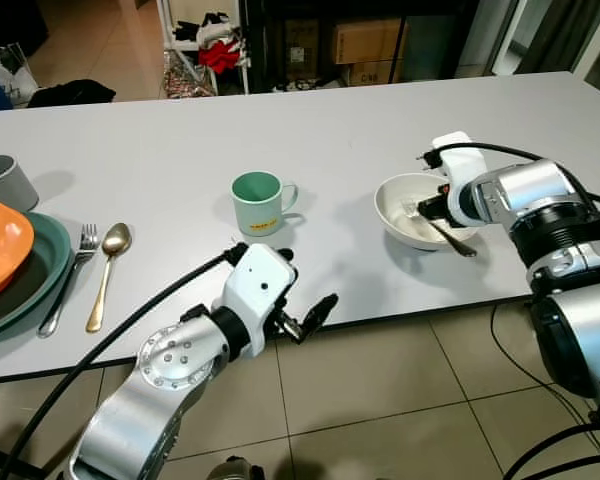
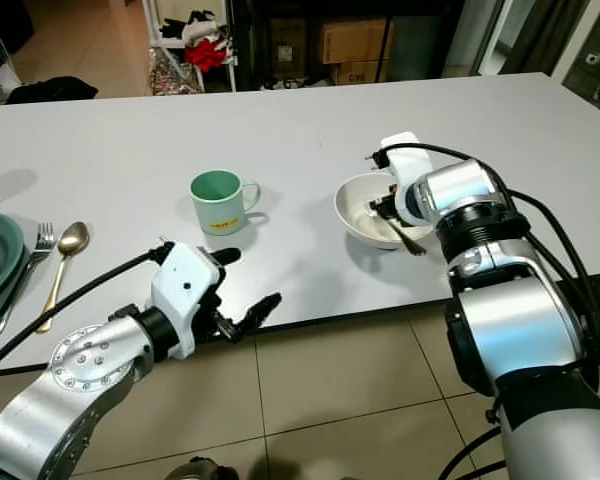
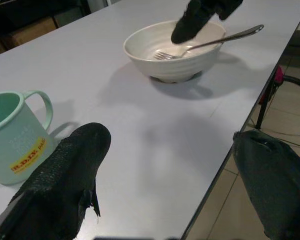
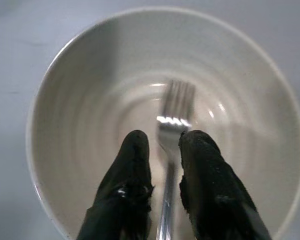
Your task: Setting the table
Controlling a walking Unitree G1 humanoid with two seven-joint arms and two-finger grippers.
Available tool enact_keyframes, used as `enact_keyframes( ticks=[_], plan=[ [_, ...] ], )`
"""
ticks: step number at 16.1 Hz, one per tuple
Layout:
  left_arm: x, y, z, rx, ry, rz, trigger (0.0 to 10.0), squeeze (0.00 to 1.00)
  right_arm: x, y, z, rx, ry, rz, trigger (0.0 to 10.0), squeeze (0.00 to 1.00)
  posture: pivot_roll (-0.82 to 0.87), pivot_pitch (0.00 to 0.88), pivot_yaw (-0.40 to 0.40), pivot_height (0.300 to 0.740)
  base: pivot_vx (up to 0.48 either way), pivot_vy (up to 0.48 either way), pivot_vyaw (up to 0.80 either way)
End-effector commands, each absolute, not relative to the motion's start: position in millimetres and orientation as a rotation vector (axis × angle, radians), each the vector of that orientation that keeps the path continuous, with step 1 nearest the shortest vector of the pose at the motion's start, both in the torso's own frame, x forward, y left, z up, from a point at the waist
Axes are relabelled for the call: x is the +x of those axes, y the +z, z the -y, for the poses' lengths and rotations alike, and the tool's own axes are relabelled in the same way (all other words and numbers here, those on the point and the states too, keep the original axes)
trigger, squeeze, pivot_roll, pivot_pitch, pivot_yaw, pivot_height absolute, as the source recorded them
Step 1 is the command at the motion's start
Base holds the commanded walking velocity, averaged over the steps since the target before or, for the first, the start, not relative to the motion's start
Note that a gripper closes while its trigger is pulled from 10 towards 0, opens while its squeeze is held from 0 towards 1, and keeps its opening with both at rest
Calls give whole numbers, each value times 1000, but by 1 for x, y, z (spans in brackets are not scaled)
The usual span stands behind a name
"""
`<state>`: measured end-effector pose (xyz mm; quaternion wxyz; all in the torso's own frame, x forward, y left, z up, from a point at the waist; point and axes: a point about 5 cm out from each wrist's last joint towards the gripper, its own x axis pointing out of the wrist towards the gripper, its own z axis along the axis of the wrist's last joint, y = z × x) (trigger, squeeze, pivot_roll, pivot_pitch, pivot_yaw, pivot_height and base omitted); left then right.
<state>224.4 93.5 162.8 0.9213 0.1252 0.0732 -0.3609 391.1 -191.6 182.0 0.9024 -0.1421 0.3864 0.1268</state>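
Note:
A white bowl [image 1: 388, 212] stands on the grey table [image 1: 160, 140] at the right, near the front edge. A silver fork [image 4: 174, 105] lies in it, tines on the bottom and handle [image 3: 230, 36] out over the rim. My right gripper [image 4: 165, 141] reaches down into the bowl [image 4: 75, 100] and is slightly open above the fork's handle, one finger on each side. A mint-green mug [image 1: 260, 203] with a yellow label stands mid-table. My left gripper [image 1: 302, 283] hovers open at the table's front edge, just in front of the mug [image 3: 15, 135].
At the far left lie a teal plate [image 1: 42, 275] holding an orange bowl [image 1: 0, 245], a second fork [image 1: 72, 270], a gold spoon [image 1: 108, 270] and a grey cup [image 1: 5, 182]. Tiled floor lies below the front edge; shelves and boxes stand behind the table.

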Motion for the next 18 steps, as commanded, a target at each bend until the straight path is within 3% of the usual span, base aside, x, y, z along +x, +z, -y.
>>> enact_keyframes(
  ticks=[1,3,4,5,7,9,10,14,15,16,18],
  plan=[
    [225,166,-94,269,-739,-144,10000,0,395,191,190,-295,256,-767,10000,686,-108,0,5,740,0,0,0],
    [225,167,-95,270,-736,-138,10000,0,397,195,190,-297,247,-749,10000,663,-103,0,4,740,0,0,0],
    [225,168,-96,264,-727,-130,10000,0,397,200,190,-297,245,-728,10000,569,-101,0,3,740,0,0,0],
    [225,170,-97,248,-700,-114,10000,0,398,208,191,-276,261,-681,10000,0,-100,0,6,740,0,0,0],
    [226,176,-108,160,-554,-43,10000,0,388,237,182,-95,390,-323,10000,0,-105,0,31,740,0,0,0],
    [223,177,-114,121,-489,-21,10000,0,372,246,181,-50,407,-159,10000,0,-108,0,45,740,0,0,0],
    [219,177,-127,108,-361,10,10000,0,343,237,175,-39,425,-71,10000,0,-117,0,86,740,0,0,0],
    [215,172,-152,27,-127,-1,10000,0,281,200,150,120,461,-77,10000,27,-130,0,111,740,0,0,0],
    [214,169,-152,16,-117,-15,10000,945,270,192,143,129,466,-81,10000,1000,-131,0,111,740,0,0,800],
    [212,167,-152,4,-111,-26,10000,1000,259,186,138,127,477,-82,10000,1000,-136,0,114,740,0,0,800],
    [205,160,-150,-13,-109,-52,10000,1000,235,169,130,56,499,-77,10000,1000,-134,0,129,740,0,0,800]
  ],
)
